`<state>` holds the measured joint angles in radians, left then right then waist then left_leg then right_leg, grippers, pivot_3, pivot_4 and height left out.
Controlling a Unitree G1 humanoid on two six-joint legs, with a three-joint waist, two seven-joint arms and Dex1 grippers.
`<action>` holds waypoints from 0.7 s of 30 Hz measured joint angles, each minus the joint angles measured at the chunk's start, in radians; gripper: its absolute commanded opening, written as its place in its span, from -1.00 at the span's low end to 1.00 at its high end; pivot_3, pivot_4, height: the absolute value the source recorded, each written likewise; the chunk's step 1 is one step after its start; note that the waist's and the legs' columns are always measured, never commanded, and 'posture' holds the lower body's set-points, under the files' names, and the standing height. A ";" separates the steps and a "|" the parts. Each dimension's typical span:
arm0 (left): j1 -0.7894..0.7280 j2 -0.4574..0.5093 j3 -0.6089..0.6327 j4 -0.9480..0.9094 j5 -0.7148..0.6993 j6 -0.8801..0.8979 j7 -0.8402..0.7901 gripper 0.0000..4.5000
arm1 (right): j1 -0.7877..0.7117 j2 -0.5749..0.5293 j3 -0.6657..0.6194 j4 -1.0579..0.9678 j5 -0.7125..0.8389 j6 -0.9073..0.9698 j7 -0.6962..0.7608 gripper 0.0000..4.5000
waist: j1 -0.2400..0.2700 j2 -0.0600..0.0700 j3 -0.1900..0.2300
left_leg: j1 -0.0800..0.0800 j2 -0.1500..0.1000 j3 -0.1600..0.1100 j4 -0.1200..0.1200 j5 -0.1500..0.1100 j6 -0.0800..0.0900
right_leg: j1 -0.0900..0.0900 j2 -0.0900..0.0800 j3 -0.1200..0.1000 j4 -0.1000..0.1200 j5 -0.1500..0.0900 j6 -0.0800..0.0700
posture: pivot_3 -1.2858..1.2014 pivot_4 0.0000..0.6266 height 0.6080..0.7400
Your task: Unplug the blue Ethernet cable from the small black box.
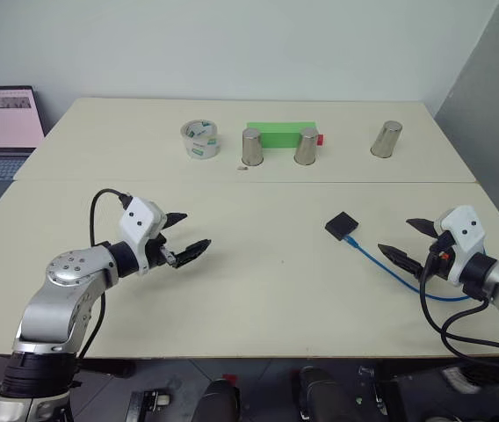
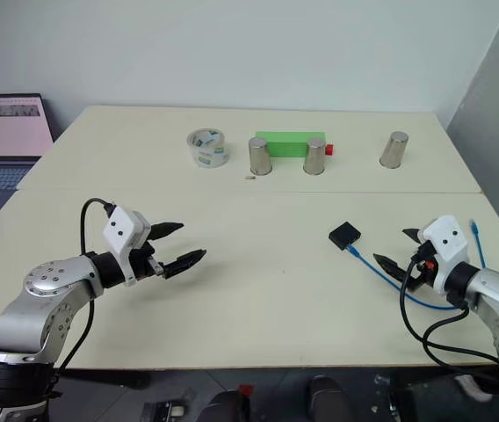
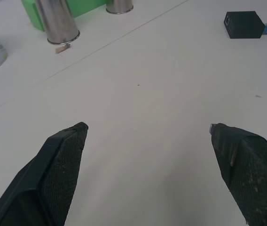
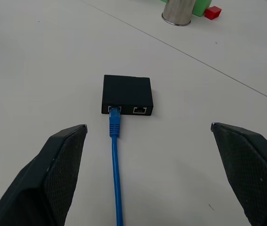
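right wrist view, blue ethernet cable plugged into small black box

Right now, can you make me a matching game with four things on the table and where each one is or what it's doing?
Things:
1. blue Ethernet cable
2. roll of tape
3. small red block
4. right gripper

Places or states:
A. at the end of the green block
B. plugged into the small black box
C. fingers open, holding nothing
D. on the far half of the table, left of the metal cups

Pairs: 1-B, 2-D, 3-A, 4-C
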<state>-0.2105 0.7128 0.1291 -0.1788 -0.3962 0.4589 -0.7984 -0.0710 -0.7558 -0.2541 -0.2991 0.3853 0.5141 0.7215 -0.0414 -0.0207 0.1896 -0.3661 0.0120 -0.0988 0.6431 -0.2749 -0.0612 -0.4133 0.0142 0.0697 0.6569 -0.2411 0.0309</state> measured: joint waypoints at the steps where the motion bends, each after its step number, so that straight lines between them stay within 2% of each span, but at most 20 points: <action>1: 0.000 0.000 0.001 -0.004 -0.002 0.002 0.000 0.97 | -0.002 0.000 0.000 0.001 0.000 0.000 0.000 1.00 | 0.000 0.000 0.000 | 0.000 0.000 0.000 0.000 0.000 0.000 | 0.000 0.000 0.000 0.000 0.000 0.000 | 0.03 -0.52 1.00; 17: 0.011 0.007 0.009 -0.055 -0.041 0.058 -0.028 0.97 | 0.015 0.002 0.001 0.024 -0.010 -0.008 0.010 1.00 | 0.000 0.000 0.000 | 0.000 0.000 0.000 0.000 0.000 0.000 | 0.000 0.000 0.000 0.000 0.000 0.000 | 0.03 -0.52 1.00; 21: 0.005 0.008 -0.019 -0.064 -0.059 0.061 -0.075 0.97 | 0.017 0.042 0.004 0.034 -0.008 -0.010 0.006 1.00 | -0.001 0.000 0.000 | 0.001 0.000 0.000 0.001 0.000 0.000 | 0.000 0.000 0.000 0.000 0.000 0.000 | 0.03 -0.52 1.00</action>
<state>-0.2056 0.7207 0.1101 -0.2423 -0.4550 0.5202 -0.8736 -0.0542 -0.7137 -0.2505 -0.2652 0.3775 0.5042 0.7280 -0.0420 -0.0206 0.1896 -0.3655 0.0120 -0.0983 0.6437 -0.2749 -0.0612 -0.4130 0.0143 0.0701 0.6574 -0.2410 0.0311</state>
